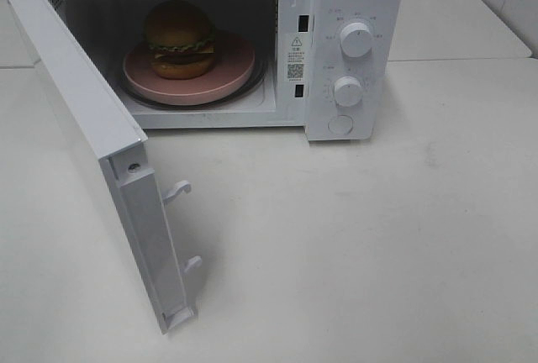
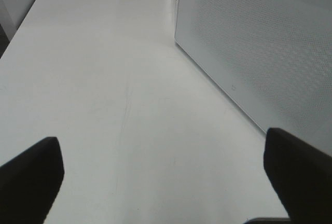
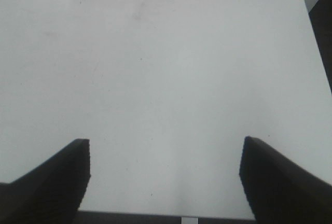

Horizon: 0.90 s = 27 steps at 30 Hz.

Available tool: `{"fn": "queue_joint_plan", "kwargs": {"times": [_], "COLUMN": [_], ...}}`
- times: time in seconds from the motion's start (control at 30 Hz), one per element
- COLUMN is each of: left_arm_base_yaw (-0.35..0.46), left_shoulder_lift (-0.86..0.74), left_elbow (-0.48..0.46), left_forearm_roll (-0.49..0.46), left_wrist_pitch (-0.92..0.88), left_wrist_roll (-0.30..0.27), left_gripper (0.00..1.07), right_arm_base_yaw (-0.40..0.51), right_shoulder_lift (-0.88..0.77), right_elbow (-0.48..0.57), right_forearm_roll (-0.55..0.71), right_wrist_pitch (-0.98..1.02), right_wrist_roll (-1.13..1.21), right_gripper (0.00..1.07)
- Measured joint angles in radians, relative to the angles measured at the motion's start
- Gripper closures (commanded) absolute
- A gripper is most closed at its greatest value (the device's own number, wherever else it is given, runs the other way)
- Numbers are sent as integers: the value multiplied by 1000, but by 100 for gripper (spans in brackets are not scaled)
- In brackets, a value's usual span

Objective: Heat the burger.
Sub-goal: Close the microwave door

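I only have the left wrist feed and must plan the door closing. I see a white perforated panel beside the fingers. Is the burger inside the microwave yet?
Observer: Yes. The burger sits on the pink plate inside the microwave.
Operator: Is the door open?
Observer: Wide open. The door swings out on the left of the exterior view, with its latch hooks exposed.
Operator: And the right arm?
Observer: The right fingers stand apart over bare table, holding nothing.
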Motion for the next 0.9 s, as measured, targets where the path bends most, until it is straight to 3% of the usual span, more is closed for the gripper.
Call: {"fn": "queue_joint_plan", "kwargs": {"times": [0.37, 0.9], "left_arm_base_yaw": [0, 0], "left_shoulder_lift": [0, 0], "left_elbow": [0, 0], "left_forearm_roll": [0, 0], "left_wrist_pitch": [0, 0], "left_wrist_roll": [0, 0], "left_gripper": [5, 5], "right_arm_base_yaw": [-7, -23], "right_shoulder_lift": [-182, -186], "right_elbow": [0, 0], "right_forearm_roll": [5, 5], "right_wrist_pitch": [-1, -1], "right_wrist_roll": [0, 8], "right_gripper": [31, 31]}}
